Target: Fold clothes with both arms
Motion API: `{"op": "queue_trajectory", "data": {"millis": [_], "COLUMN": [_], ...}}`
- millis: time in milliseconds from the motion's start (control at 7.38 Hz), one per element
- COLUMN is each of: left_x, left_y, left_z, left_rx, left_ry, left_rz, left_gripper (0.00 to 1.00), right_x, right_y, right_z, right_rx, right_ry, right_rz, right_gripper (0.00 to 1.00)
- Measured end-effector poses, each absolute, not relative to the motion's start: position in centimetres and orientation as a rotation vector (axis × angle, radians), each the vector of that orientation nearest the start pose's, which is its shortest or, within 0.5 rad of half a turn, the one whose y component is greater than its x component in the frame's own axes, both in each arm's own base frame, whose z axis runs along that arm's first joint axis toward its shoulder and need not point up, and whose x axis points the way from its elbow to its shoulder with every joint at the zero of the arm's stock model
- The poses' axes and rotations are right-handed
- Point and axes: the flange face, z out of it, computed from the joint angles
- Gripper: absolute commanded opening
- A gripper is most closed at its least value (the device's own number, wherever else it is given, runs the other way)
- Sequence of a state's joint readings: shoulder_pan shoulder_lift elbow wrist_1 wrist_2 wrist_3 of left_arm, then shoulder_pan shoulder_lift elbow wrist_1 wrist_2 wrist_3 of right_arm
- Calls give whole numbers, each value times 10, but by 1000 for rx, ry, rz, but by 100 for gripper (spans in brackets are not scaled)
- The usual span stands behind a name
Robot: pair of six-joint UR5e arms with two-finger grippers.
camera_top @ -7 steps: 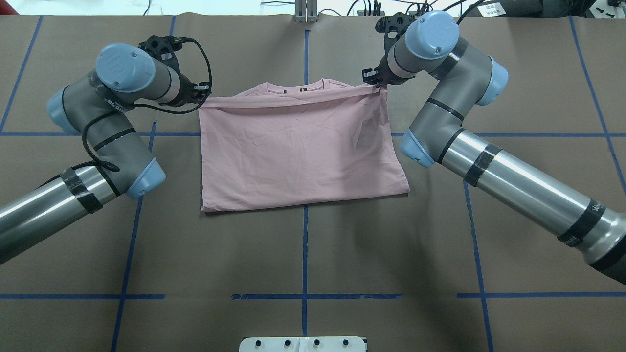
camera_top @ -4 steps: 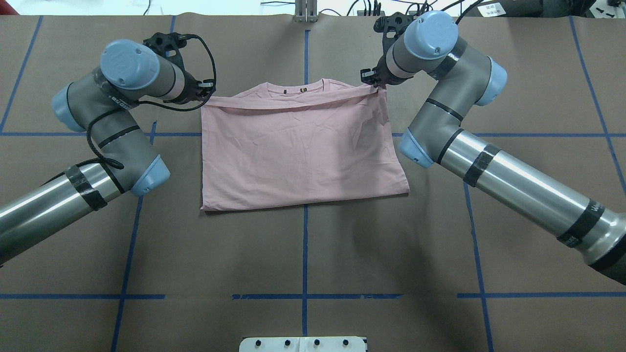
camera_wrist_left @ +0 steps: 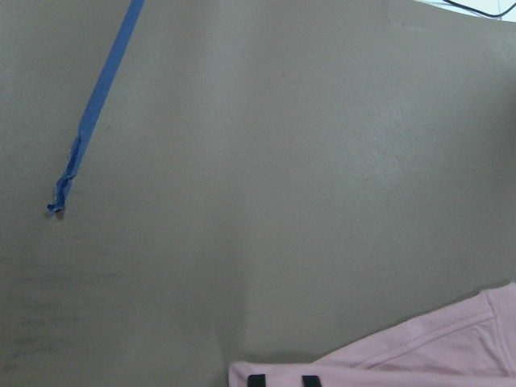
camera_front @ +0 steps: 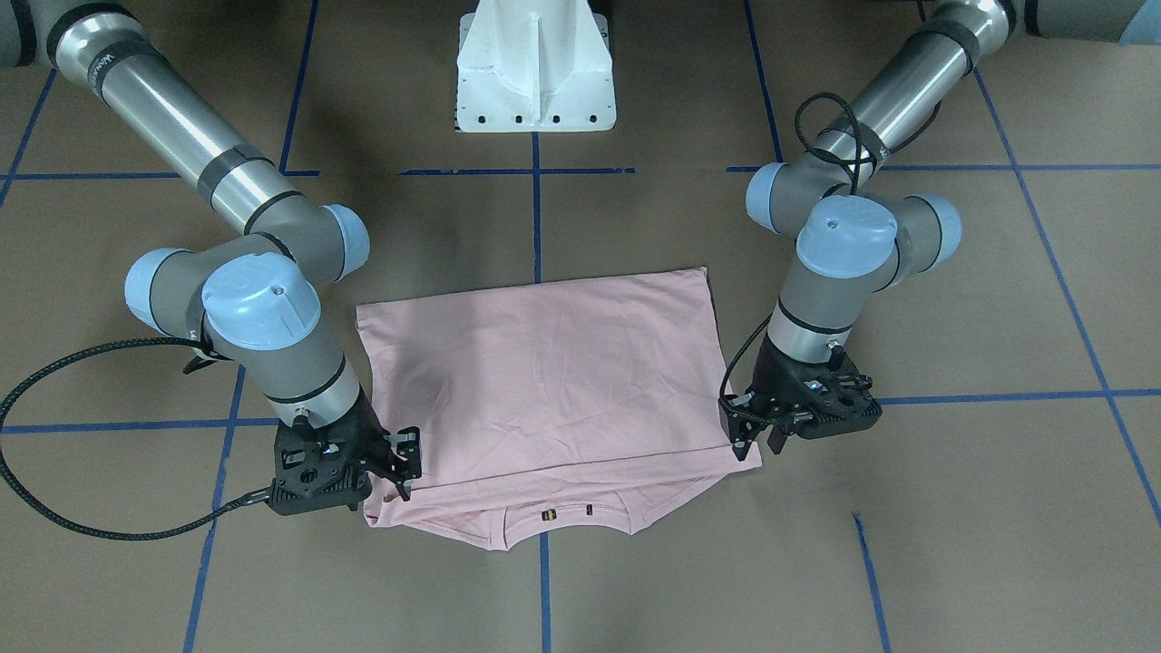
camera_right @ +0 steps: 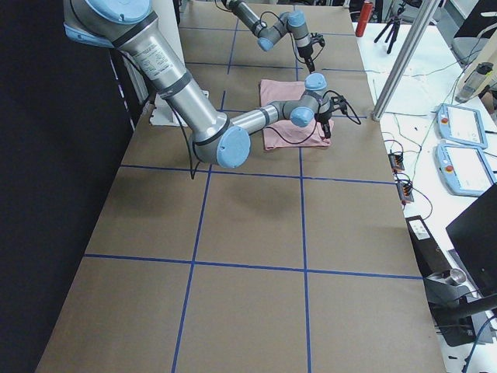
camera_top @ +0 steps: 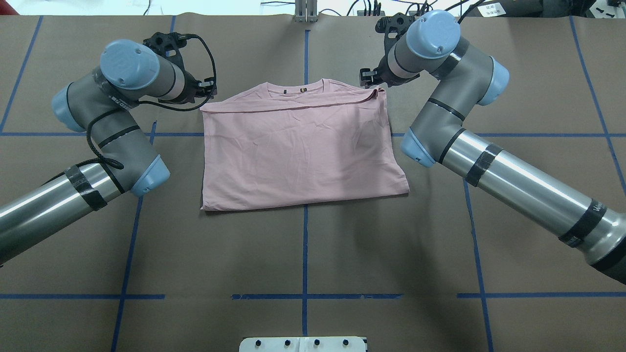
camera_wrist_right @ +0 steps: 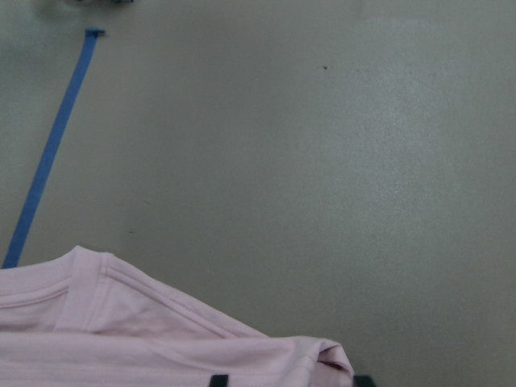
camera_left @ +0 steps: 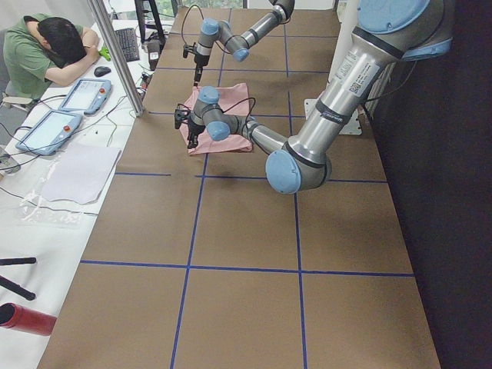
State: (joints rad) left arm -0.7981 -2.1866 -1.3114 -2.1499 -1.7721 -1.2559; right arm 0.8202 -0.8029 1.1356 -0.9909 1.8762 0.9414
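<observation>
The pale pink T-shirt (camera_top: 298, 146) lies flat on my brown counter (camera_top: 303, 254), near its middle and a little toward the far side, folded in two with a plain side up; no print shows in these views; the upper layer ends just short of the neckline (camera_top: 298, 88), which shows past it on the side away from my base; the white pedestal (camera_front: 535, 68) of my base stands well apart from the shirt; blue tape lines (camera_top: 304, 244) cross the counter, and one of them runs under the middle of the shirt. My left tool (camera_top: 204, 90) is at the far left corner of the shirt and my right tool (camera_top: 369, 78) at the far right corner, each one just beside its corner; the cloth at both corners rests on the counter and is not lifted. The right tool stands with its jaws well apart; in the right wrist view its fingertips (camera_wrist_right: 218, 379) show at the bottom edge with the rumpled corner of the shirt lying between them. The left tool has its jaws also apart, but less; in the left wrist view its fingertips (camera_wrist_left: 256, 380) show close to each other at the hem of the pink cloth; whether they touch the cloth I cannot tell. From the front camera my left tool (camera_front: 755, 443) and my right tool (camera_front: 399, 467) both point down at the counter.
</observation>
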Motion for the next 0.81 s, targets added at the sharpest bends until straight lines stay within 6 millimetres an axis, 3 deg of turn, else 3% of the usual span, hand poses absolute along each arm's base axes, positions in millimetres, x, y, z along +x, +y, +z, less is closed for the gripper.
{"op": "queue_trajectory", "data": {"millis": [136, 271, 542, 678, 813], "left_x": [441, 438, 429, 427, 426], "left_y": [-616, -613, -602, -597, -593], "left_z": [348, 340, 317, 309, 305], "left_rx": [337, 344, 357, 357, 356], "left_ry": [896, 909, 955, 975, 986], "left_rz": [-351, -350, -363, -374, -378], "left_gripper": [100, 100, 100, 100, 100], "right_x": [-467, -457, -430, -427, -437], "right_y": [-651, -633, -567, -534, -509], "right_z": [318, 319, 319, 320, 327], "right_rx": [356, 309, 201, 137, 85], "right_ry": [-891, -910, -894, -879, -862], "right_rz": [29, 34, 73, 114, 145], "right_gripper": [100, 100, 100, 100, 100]}}
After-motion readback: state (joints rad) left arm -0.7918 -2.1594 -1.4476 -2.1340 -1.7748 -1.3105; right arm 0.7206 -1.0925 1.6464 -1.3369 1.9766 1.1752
